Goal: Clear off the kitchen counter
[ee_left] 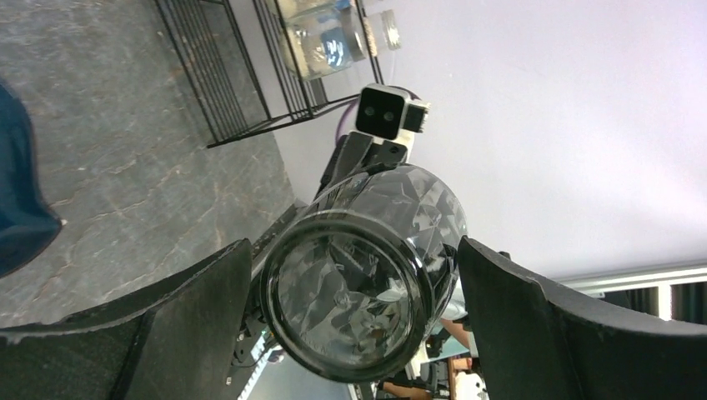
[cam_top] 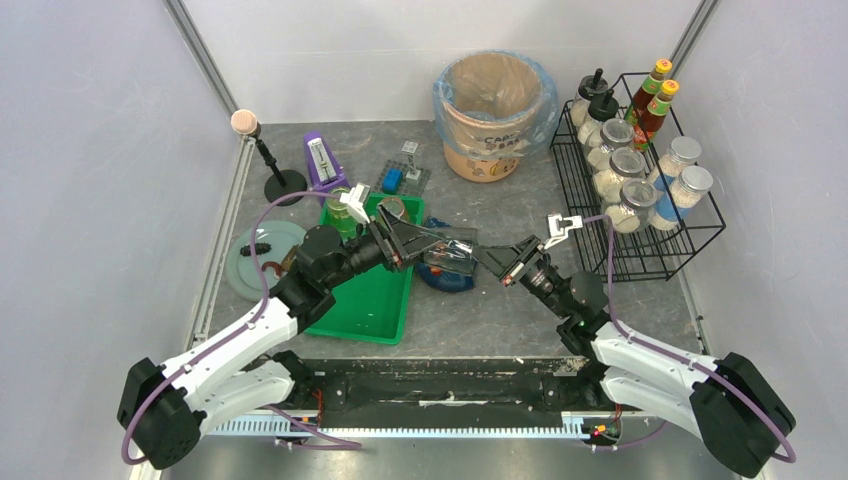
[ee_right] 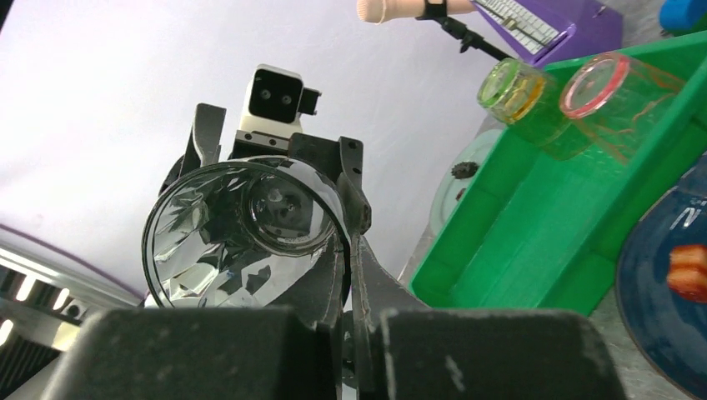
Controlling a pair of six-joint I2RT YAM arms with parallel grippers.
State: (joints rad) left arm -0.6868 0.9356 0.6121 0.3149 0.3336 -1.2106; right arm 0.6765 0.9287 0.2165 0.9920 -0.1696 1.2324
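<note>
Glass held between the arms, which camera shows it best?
Left wrist: the glass fills the middle, base toward the camera, facets sharp. Right wrist shows its open mouth, bottom hidden by the right tool. Top view shows it only small.

The top camera is looking steeply down from above and behind the arm bases, far enough to be taking in the whole bench [cam_top: 500, 310]. The left wrist camera is looking out along the left pincer [ee_left: 357, 333], very near the glass [ee_left: 358, 283] at lower centre, with the wire rack [ee_left: 250, 83] at upper left. The right wrist camera is facing the opposite way over the right pincer [ee_right: 367, 321], equally near, with the green tray [ee_right: 534, 225] at right. All three are sharing the glass.
</note>
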